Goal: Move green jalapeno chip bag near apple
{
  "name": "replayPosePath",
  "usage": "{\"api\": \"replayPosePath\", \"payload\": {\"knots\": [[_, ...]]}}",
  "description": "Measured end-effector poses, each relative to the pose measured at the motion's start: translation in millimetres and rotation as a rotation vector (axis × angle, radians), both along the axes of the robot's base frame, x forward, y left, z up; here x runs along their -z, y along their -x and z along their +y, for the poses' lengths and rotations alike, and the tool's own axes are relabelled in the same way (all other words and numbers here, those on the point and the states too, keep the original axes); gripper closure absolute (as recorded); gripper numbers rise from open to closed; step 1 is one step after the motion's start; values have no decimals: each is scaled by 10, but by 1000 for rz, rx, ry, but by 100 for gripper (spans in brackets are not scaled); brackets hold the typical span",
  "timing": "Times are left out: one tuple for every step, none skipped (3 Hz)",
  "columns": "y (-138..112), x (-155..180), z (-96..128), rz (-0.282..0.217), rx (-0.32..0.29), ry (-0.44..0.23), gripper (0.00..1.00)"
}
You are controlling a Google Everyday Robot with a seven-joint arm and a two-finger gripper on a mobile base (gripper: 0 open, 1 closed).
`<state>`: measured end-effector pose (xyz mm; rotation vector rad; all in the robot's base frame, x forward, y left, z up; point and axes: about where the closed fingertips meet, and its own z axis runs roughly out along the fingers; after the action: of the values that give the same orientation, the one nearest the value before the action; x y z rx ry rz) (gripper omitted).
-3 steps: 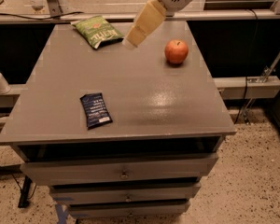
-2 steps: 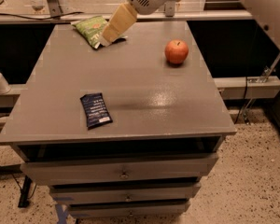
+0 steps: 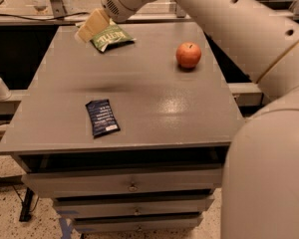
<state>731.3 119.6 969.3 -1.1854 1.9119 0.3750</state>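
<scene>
1. A grey table top point(image 3: 154, 108) caps a cabinet of stacked drawers point(image 3: 124, 183), each with a small knob at its middle; a dark gap runs just under the top
2. Speckled floor point(image 3: 5, 223) shows at the lower left, and a pale rail point(image 3: 20, 20) with a dark cable along it crosses behind the table's far edge
3. The robot's pale arm point(image 3: 229, 29) reaches in from the right and fills much of that side of the view
4. The green jalapeno chip bag point(image 3: 113, 37) lies flat near the far edge of the top, left of centre; its white lettering cannot be read
5. A dark blue packet point(image 3: 102, 117) lies flat towards the front left; its pale print is also unreadable
6. The apple point(image 3: 188, 55) stands stem dimple up at the far right, well apart from the bag, with bare table between them
7. The gripper point(image 3: 89, 28) is at the bag's far left corner, its tan tip overlapping the bag's edge; it is not clamped on the bag, but whether it touches the bag, and whether it is apart or together, cannot be told
</scene>
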Motion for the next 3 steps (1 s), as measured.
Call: {"api": "replayPosePath", "payload": {"knots": [[-406, 246, 213, 28, 35, -33, 0], [-771, 488, 321, 61, 81, -91, 0], [-1011, 727, 358, 87, 107, -121, 0]]}}
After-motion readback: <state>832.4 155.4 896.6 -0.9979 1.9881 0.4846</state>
